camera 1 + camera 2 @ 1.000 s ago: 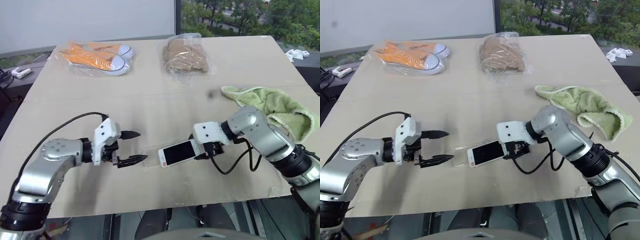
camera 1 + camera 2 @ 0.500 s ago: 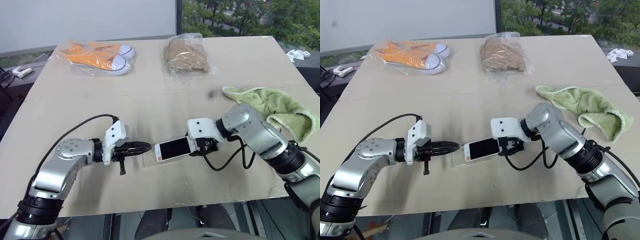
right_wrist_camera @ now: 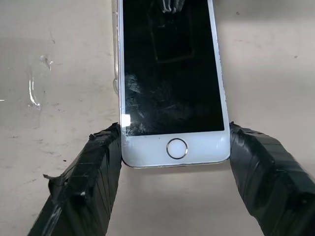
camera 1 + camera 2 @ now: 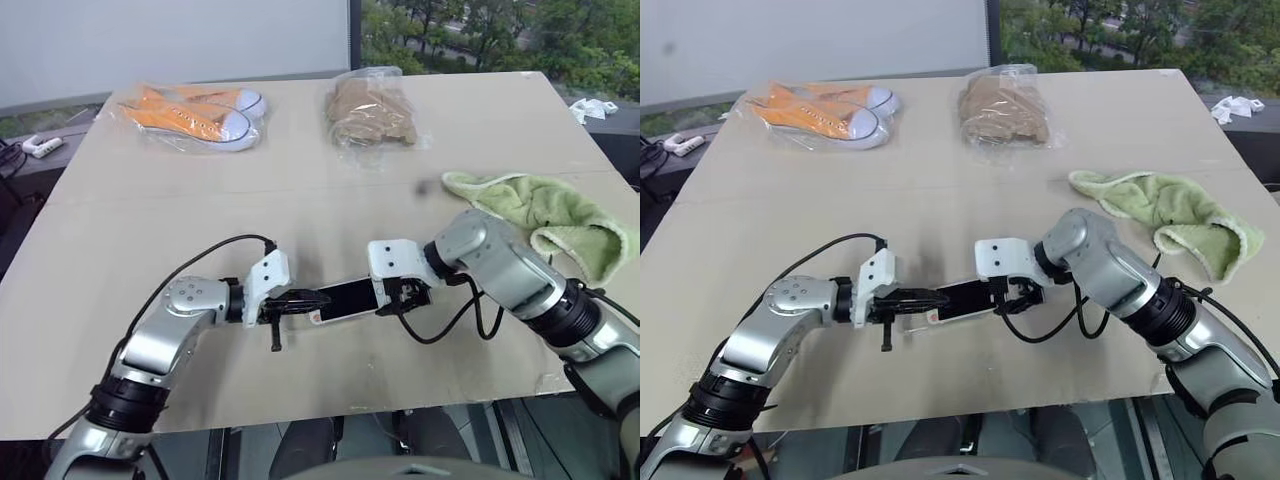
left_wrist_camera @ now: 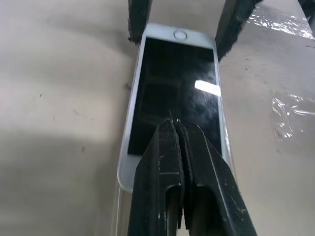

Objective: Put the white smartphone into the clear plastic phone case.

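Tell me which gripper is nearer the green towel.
Right. The right gripper, clamped on the phone's home-button end, sits just short of the towel. The left gripper, shut over the phone's far end, lies farther away across the table.

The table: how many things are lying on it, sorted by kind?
Phones: 1, the white smartphone
Phone cases: 1, the clear plastic phone case
Bagged pairs of orange shoes: 1
Bagged brown items: 1
Green towels: 1
Total: 5
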### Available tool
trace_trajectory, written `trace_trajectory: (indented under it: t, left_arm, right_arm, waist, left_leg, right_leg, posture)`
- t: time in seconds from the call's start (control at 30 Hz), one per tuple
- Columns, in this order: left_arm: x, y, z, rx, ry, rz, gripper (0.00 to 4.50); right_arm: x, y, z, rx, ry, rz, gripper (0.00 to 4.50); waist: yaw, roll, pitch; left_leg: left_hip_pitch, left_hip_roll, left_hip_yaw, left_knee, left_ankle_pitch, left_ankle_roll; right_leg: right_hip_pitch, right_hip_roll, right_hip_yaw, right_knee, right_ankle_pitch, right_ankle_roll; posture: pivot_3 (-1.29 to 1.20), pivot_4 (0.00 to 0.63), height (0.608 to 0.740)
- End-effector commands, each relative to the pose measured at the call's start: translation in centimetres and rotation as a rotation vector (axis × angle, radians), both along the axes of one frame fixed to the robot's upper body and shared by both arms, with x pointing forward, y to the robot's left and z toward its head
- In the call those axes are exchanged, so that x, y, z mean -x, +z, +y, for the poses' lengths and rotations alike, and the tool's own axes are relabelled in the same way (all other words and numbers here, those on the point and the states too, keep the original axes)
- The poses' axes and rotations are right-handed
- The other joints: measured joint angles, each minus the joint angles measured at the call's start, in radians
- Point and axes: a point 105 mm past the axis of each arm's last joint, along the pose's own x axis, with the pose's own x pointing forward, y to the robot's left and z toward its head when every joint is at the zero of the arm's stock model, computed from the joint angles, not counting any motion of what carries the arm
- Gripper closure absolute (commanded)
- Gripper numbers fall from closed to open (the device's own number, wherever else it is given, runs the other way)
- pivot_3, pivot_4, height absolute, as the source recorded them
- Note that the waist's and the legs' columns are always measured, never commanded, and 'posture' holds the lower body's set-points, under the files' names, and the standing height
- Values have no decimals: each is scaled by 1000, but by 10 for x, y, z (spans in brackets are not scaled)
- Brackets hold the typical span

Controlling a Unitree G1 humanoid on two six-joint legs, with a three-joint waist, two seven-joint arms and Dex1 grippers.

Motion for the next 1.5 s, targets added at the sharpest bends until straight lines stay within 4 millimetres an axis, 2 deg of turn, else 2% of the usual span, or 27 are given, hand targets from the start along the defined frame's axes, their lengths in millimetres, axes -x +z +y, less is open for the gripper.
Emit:
trace_trajectory:
  t: [0.03, 0.63, 0.9, 1.27, 1.33, 1.37, 1.4, 1.5]
  left_arm:
    - [0, -8, -1, -46, -18, -4, 4438]
    - [5, -36, 13, -159, -12, 21, 4438]
    - [2, -38, 12, -156, 8, 21, 4438]
    - [-1, -35, 11, -145, 24, -7, 4438]
    - [0, -36, 12, -151, 21, -6, 4500]
    - [0, -37, 13, -154, 20, -6, 4500]
    - [0, -38, 13, -155, 20, -5, 4500]
    - [0, -38, 13, -155, 20, -6, 4500]
  right_arm:
    - [2, 8, 5, -1, 30, -30, 1584]
    - [8, 15, 13, -1, 30, -42, 1584]
    - [12, 13, 16, -2, 20, -32, 1584]
    - [15, 20, 27, -72, 53, -27, 1584]
    - [15, 22, 25, -72, 64, -33, 553]
    - [15, 22, 23, -68, 67, -30, 247]
    - [16, 23, 22, -68, 69, -25, 47]
    - [16, 27, 21, -89, 56, -16, 47]
  waist:
    - [1, 0, 0]
    - [1, -1, -6]
    - [1, -1, -7]
    - [-2, -1, -8]
    - [-3, -1, -8]
    - [-3, 0, -9]
    - [-2, 0, -9]
    - [2, 0, -11]
  left_leg:
    - [0, 0, 0, 0, 0, 0]
    - [2, 0, 0, 1, 0, 0]
    - [2, 0, 0, 1, 0, 0]
    - [2, 0, 0, 1, 1, -1]
    - [2, 0, 0, 1, 1, -1]
    - [2, 0, 0, 1, 1, -1]
    - [3, 0, 0, 1, 1, -1]
    - [3, 0, 0, 1, 1, -1]
  right_leg:
    - [0, 0, 0, 0, 0, 0]
    - [0, 0, 0, 1, 0, 0]
    - [0, 0, 0, 1, 0, 0]
    - [0, 0, 0, 3, 0, 0]
    - [0, 0, 0, 3, 0, 0]
    - [0, 0, 0, 3, 0, 0]
    - [0, 0, 0, 3, 0, 0]
    - [1, 0, 0, 2, 0, 0]
  posture:
    - [0, 150, 740]
    - [0, 150, 740]
    - [0, 150, 740]
    - [0, 150, 740]
    - [0, 150, 740]
    - [0, 150, 740]
    - [0, 150, 740]
    - [0, 150, 740]
